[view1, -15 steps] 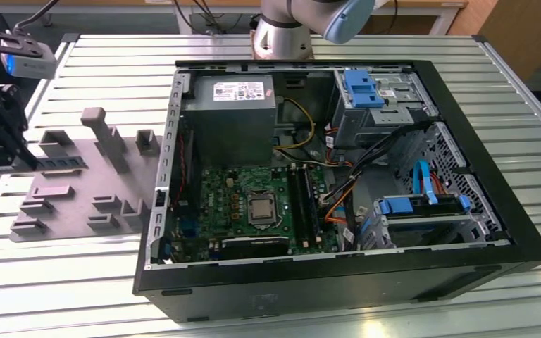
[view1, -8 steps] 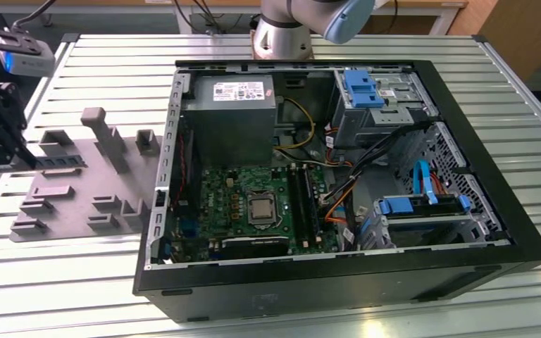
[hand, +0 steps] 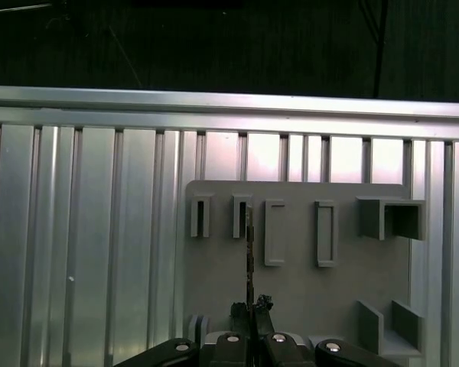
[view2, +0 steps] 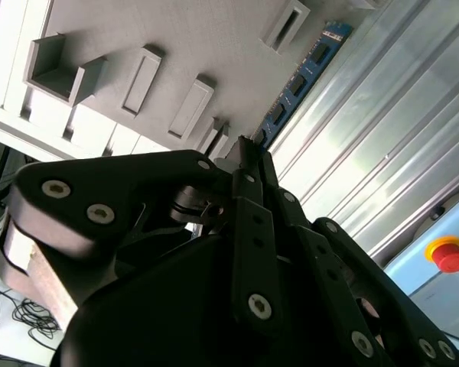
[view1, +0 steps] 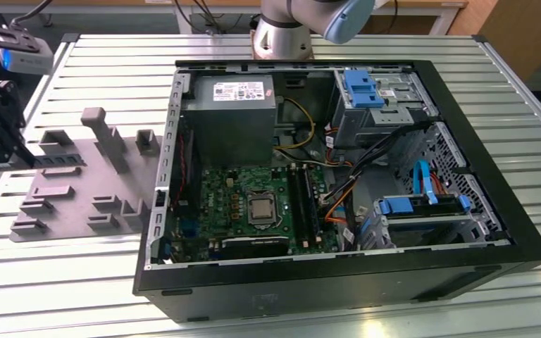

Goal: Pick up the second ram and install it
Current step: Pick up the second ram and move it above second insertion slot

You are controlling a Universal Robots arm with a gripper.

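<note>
So here's where I'm at: my gripper [hand: 250, 310] is out over the grey holder plate [hand: 291, 290], well apart from the open computer case [view1: 346, 296]. In both wrist views my jaws look pinched together on the second ram [view2: 302, 76], with the thin board sandwiched between the 2 fingertips [hand: 241, 310] and sticking out ahead of them. In the first wrist view it's edge-on, just a skinny line running toward 1 of the little slot blocks [hand: 241, 217]. I can't tell whether its far end sits in a holder or hangs free above the plate.

How it'll handle, my guess: very light, flat and stiff, but not something to bully. It's a bare blue board with dark chips on its face, so I'd treat it as fragile — twisting or levering it is the worry, not the weight.

As for where to hold it, the 2 flat faces are the natural place, squeezed evenly. I'd keep the contact edge free for the black memory slots [view1: 301, 201] inside the case. Right now I seem to have it near 1 end, so most of the length hangs out past my tips — I'd expect some wobble.
</note>
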